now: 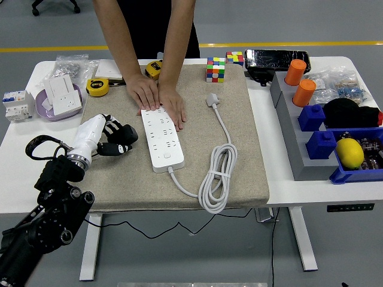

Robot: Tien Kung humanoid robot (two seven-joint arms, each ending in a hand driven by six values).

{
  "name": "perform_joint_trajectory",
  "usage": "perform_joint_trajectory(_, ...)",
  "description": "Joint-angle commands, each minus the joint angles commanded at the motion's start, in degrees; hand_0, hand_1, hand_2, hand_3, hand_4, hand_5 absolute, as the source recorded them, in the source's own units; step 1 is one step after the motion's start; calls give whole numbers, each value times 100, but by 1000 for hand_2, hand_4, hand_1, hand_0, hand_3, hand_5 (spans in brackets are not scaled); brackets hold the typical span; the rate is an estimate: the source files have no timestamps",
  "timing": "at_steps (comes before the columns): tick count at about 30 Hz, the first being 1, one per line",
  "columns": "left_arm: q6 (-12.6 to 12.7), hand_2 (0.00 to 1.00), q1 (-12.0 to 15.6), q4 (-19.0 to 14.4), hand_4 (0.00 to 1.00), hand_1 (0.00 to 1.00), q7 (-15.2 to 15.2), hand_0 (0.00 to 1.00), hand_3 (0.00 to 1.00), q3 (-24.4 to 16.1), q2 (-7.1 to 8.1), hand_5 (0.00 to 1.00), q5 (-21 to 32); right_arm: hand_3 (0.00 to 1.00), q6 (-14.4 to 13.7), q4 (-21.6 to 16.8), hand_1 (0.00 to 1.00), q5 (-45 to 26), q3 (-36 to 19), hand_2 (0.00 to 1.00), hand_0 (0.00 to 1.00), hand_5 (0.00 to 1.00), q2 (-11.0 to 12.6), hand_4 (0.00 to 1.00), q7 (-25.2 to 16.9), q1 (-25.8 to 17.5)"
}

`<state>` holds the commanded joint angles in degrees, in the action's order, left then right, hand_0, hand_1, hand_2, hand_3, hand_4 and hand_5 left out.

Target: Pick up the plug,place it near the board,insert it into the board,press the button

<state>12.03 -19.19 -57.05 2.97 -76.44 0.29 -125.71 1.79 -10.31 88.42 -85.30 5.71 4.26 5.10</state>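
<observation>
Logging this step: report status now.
Left hand partly closed, empty, beside power strip. Right arm unseen. Plug untouched on mat. Person's hands pin strip's far end.

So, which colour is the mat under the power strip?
Beige, a plain fabric mat, seen in the head view.

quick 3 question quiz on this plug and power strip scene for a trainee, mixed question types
1. True or false: the plug is already inserted in the power strip.
2. Who is holding the power strip's far end down? A) the robot's left hand B) a person's hands C) nobody
3. Fill in: the coiled cable lies on the ___ side of the strip in the picture.

Key: 1 false; 2 B; 3 right
</observation>
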Motion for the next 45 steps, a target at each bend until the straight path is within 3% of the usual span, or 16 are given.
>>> perform_joint_trajectory(11,-1,277,-383,-129,580,379,5,513,364,708,286,32,185,788,-1,0,780,-11,19,766,845,986,6,998,4,6)
perform_joint_trajectory(20,-29,279,-741,151,575,382,-5,509,366,1319,404,24,236,788,-4,0,780,-37,40,766,845,985,11,998,1,33)
perform_joint_trajectory(45,-50,285,-852,428,581,388,-29,511,376,1438,435,14,109,788,-6,0,780,-40,27,766,842,984,20,998,-1,55)
